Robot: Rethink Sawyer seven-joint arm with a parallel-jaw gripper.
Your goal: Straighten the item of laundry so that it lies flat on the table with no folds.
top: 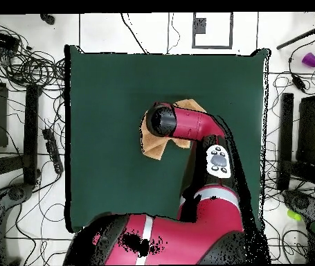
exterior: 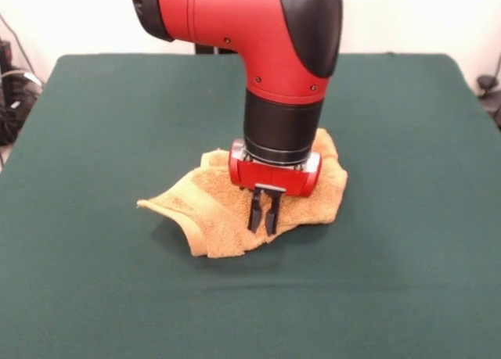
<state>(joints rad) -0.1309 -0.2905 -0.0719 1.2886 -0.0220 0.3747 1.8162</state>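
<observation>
The orange-yellow towel (exterior: 210,212) lies crumpled and folded near the middle of the dark green table (exterior: 109,124). One corner sticks out to the left and folds are bunched under the arm. My gripper (exterior: 264,229) points straight down onto the towel's near edge. Its two black fingers (exterior: 254,214) stand close together, pinching a bit of cloth. In the overhead view the arm's wrist covers most of the towel (top: 154,147). Only its edges show on the table (top: 111,104), and the gripper is hidden there.
The red and black arm (top: 187,125) reaches from the base at the picture's bottom over the table's right half. Cables and equipment (top: 21,69) lie on the floor around the table. A purple cup (top: 310,59) stands off the table at the upper right.
</observation>
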